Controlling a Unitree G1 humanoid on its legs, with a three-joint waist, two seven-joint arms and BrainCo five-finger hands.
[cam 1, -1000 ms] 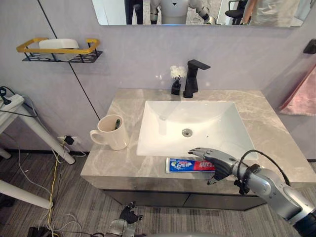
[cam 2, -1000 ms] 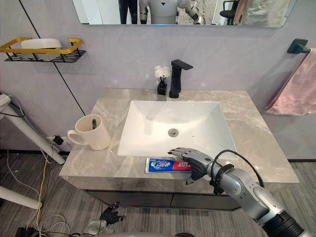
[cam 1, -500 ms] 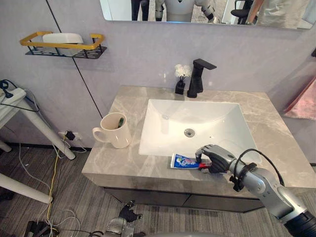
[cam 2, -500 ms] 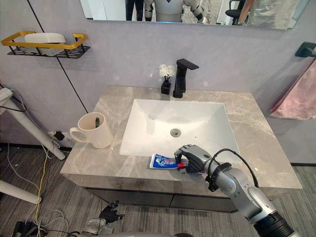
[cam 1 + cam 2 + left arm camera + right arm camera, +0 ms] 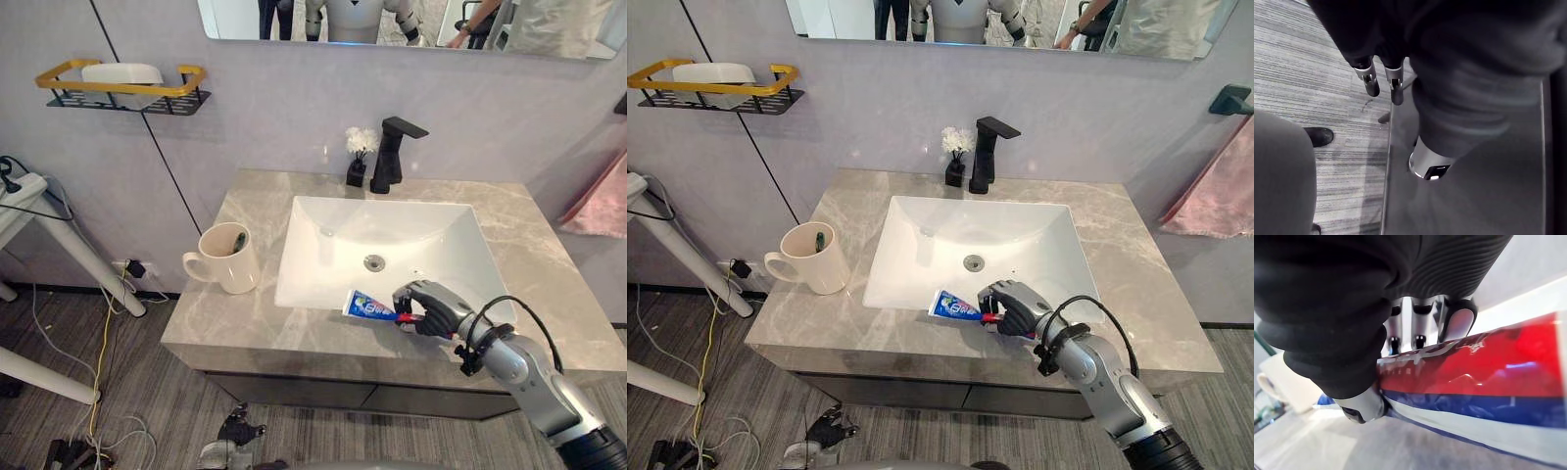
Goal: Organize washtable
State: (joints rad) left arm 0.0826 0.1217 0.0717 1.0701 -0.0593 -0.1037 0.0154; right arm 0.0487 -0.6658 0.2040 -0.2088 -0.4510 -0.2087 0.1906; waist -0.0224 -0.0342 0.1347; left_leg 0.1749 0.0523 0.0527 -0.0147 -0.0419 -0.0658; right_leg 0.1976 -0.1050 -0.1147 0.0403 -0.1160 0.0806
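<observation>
Right hand [image 5: 428, 311] low at the front of the desk [image 5: 235, 323], fingers [image 5: 1457, 320] curled tight round the red end of the toothpaste tube [image 5: 370, 307], thumb pressed against the tube's other side in the right wrist view. Tube tilted, blue end poking out toward the robot's left, over the front rim of the white basin [image 5: 333, 245]; impossible to tell whether touching that rim or just clear of it. Left hand [image 5: 1427, 164] hanging down below desk level, over the grey plank floor [image 5: 1312, 88], fingers [image 5: 1371, 83] straight and relaxed, holding nothing. On the desk to the left of the basin, well apart from the tube: a cream mug [image 5: 227, 262], upright, handle turned outward to the left, something small and dark green standing inside it [image 5: 238, 241]. At the back edge of the basin, a black tap [image 5: 392, 152], and just beside it on the left a little black vase of white flowers [image 5: 357, 157]. On the wall up to the left, a black wire shelf with a yellow rail [image 5: 122, 88], carrying a white soap-like block [image 5: 122, 72]. Above the desk, a mirror [image 5: 411, 20]. Far right, by the wall, a pink towel [image 5: 598, 201] hanging.
</observation>
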